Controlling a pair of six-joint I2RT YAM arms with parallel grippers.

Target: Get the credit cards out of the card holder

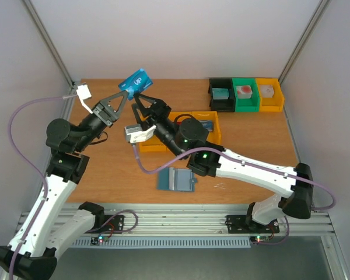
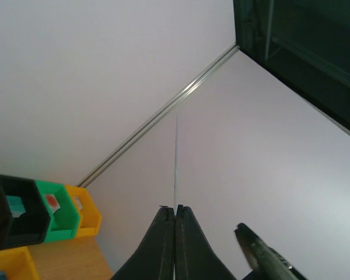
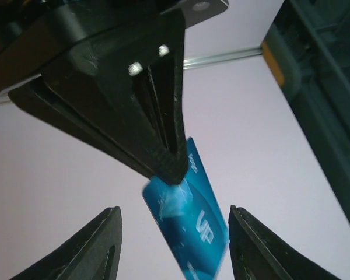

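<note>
Blue credit card [image 1: 135, 80], white "VIP" lettering: held in the air above the rear of the table [image 1: 251, 134], pinched at one edge by the fully closed left gripper [image 1: 127, 91]; edge-on in the left wrist view, a thin line rising from the fingertips. Card holder [image 1: 176, 179]: blue, lying flat on the table near the front edge, just beside the right forearm, touched by neither gripper. Right gripper [image 3: 173, 210]: jaws apart, one finger on either side of the card, gripping nothing. Middle yellow bin [image 1: 216, 131]: largely under the right arm, a blue flat item [image 1: 207, 124] partly showing inside. Rear right row, touching side by side: black bin [image 1: 223, 105] with a teal block [image 1: 221, 93]; green bin [image 1: 245, 106] with a red-white block [image 1: 244, 91]; far yellow bin [image 1: 269, 106] with a grey block [image 1: 268, 91]. Left arm: raised, reaching forward and inward. Right arm: stretched from its base across to the centre, wrist tilted upward toward the card.
</note>
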